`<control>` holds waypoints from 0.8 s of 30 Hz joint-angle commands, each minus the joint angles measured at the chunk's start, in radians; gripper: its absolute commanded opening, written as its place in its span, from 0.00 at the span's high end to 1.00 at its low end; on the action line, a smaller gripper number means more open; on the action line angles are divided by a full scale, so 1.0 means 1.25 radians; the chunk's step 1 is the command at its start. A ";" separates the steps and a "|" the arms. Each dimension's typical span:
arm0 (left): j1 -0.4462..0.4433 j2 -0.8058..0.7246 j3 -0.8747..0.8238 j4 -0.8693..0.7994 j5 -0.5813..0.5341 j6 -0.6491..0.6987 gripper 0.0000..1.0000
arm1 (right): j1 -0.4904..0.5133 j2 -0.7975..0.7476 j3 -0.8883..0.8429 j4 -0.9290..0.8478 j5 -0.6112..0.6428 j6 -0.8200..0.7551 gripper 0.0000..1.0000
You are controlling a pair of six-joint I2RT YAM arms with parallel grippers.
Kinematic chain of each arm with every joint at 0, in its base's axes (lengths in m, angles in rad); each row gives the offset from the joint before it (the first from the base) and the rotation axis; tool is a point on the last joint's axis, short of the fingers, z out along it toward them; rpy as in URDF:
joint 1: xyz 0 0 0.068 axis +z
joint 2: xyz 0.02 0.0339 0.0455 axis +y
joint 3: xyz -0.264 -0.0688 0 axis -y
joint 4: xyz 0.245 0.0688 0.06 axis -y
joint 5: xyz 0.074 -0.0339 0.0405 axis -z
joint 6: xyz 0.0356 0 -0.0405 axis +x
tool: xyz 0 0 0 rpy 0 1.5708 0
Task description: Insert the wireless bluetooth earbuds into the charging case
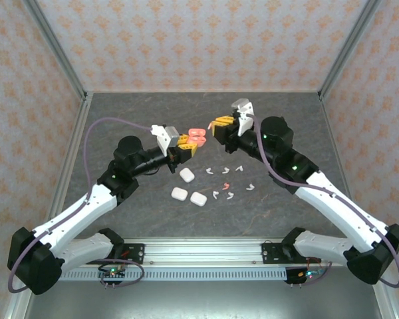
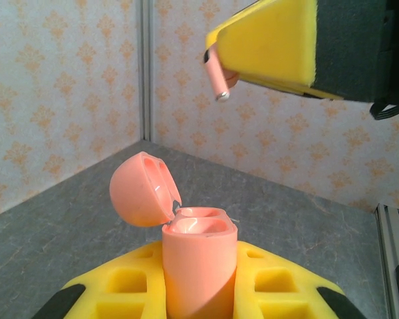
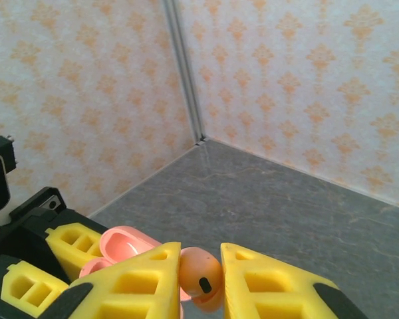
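Observation:
A coral-pink charging case [image 2: 199, 266] stands upright with my left gripper [image 2: 199, 296] shut on it, its lid [image 2: 143, 189] hinged open to the left and both wells bare. Above it and to the right, my right gripper [image 3: 201, 282] is shut on a coral-pink earbud [image 3: 199, 269], whose stem [image 2: 217, 80] pokes down out of the yellow pads [image 2: 272, 40]. From above, the case [image 1: 197, 137] is held up just left of the right gripper [image 1: 219, 126]. Several white earbuds [image 1: 225, 171] and one pink earbud [image 1: 227, 185] lie on the table below.
Three shut white cases [image 1: 186, 175] [image 1: 179, 193] [image 1: 199, 199] lie on the dark table, left of the loose earbuds. Patterned walls close in the back and sides. A metal rail [image 1: 199, 252] runs along the near edge.

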 commanded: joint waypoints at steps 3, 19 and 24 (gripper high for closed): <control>-0.005 0.004 0.035 0.047 0.027 -0.011 1.00 | 0.030 0.043 0.045 0.048 -0.066 -0.036 0.81; -0.005 0.001 0.033 0.040 0.024 -0.009 1.00 | 0.041 0.063 0.027 0.028 -0.092 -0.028 0.81; -0.004 0.002 0.035 0.040 0.023 -0.010 1.00 | 0.041 0.065 0.026 0.009 -0.110 -0.029 0.81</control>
